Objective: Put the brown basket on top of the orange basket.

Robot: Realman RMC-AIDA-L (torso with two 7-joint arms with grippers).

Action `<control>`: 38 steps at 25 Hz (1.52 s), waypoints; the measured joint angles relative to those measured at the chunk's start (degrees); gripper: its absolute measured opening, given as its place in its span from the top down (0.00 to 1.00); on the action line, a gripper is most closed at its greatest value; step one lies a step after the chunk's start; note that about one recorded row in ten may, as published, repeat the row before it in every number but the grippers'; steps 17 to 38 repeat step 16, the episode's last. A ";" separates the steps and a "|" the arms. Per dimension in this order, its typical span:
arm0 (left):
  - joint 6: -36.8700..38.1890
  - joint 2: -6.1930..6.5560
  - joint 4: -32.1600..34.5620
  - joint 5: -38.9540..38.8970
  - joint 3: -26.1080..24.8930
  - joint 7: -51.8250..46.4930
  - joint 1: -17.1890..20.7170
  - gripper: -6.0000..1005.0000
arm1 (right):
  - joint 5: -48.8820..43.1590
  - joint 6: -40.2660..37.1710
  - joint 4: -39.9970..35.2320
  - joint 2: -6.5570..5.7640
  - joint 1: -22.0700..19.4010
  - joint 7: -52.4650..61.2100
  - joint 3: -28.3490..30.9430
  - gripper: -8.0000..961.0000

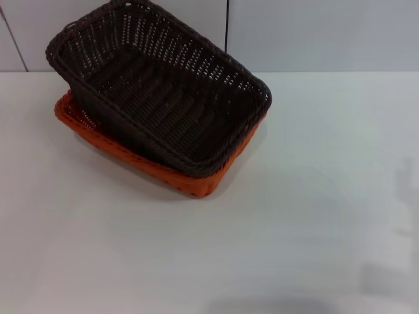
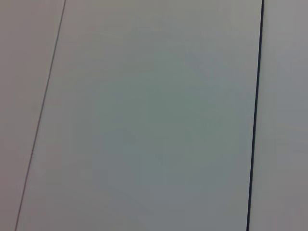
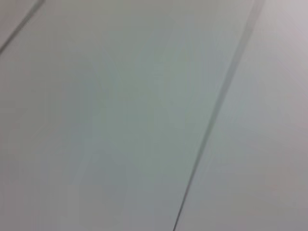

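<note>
The brown basket (image 1: 163, 98) sits inside and on top of the orange basket (image 1: 157, 171), at the back left of the white table in the head view. It is nested at a slight tilt, with its far left corner raised higher. Only the orange basket's near rim and left corner show beneath it. Neither gripper appears in any view; both wrist views show only pale wall panels with dark seams.
The white table (image 1: 294, 216) spreads out in front of and to the right of the baskets. A pale panelled wall (image 1: 327, 33) rises just behind them, with a dark vertical seam (image 1: 226, 26) above the baskets.
</note>
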 joint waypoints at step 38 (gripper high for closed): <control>1.34 -0.28 -2.37 -0.54 -0.63 0.06 -1.78 0.20 | 17.08 9.53 -22.89 0.49 1.42 49.47 0.40 0.30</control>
